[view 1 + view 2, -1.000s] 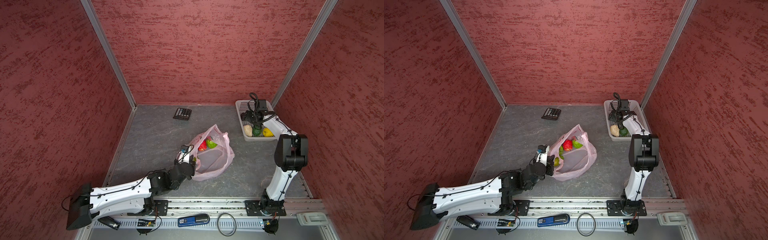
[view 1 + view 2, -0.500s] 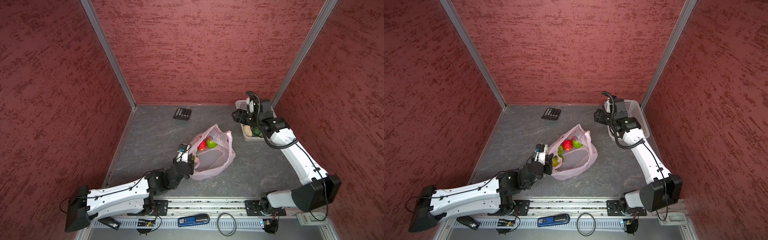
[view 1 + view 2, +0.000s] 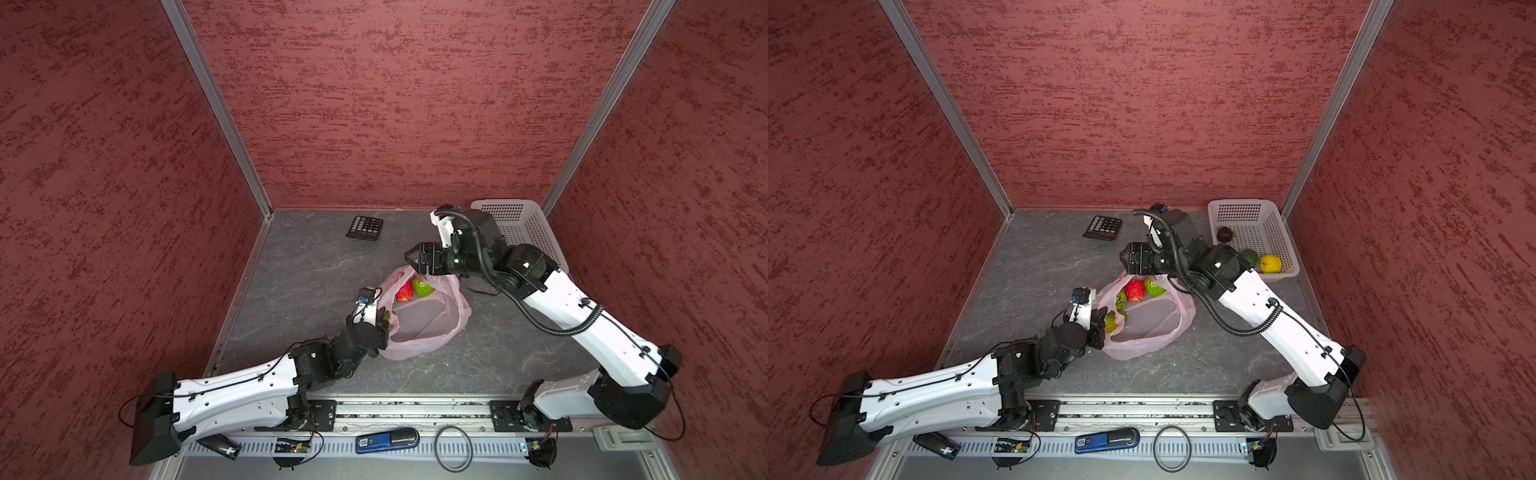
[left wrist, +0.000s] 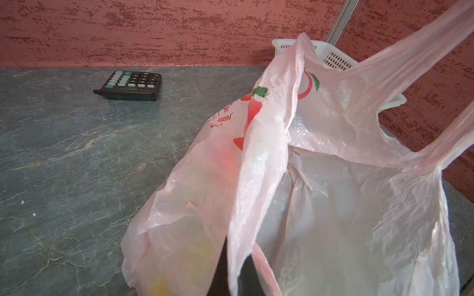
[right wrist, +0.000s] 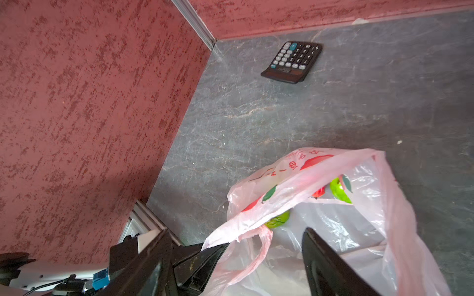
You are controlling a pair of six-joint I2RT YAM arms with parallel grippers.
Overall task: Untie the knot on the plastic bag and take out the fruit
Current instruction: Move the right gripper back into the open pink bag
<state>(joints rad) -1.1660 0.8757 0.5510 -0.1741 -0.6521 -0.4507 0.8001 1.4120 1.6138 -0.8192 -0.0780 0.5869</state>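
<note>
The plastic bag (image 3: 419,328) lies about the middle of the tabletop (image 3: 311,270), slightly toward the front edge, with its mouth gaping upward. No knot is visible. In the left wrist view the two handle loops run apart from each other, so the untying looks done and the step in hand is emptying the bag. The left claw (image 3: 385,326) is fully closed on the film at the bag's near-left rim, pinning that side and keeping the mouth spread. The right claw (image 3: 413,262) hangs above the bag's far rim with its jaws wide apart and nothing between them. Of the fruit, a red piece (image 3: 1135,289) and a light green piece (image 3: 1154,287) sit just under it against the far wall of the bag, and another green one (image 3: 1121,300) lies beside them. A white basket (image 3: 1246,208) in the far right corner already holds a dark brown piece (image 3: 1225,234), a dark green one (image 3: 1250,257) and a yellow one (image 3: 1270,263). A calculator (image 3: 365,227) rests near the far edge. The next move probably calls for lowering the right claw through the mouth onto the red or light green piece and closing on the fruit alone, without pinching the loose film draped over it.
</note>
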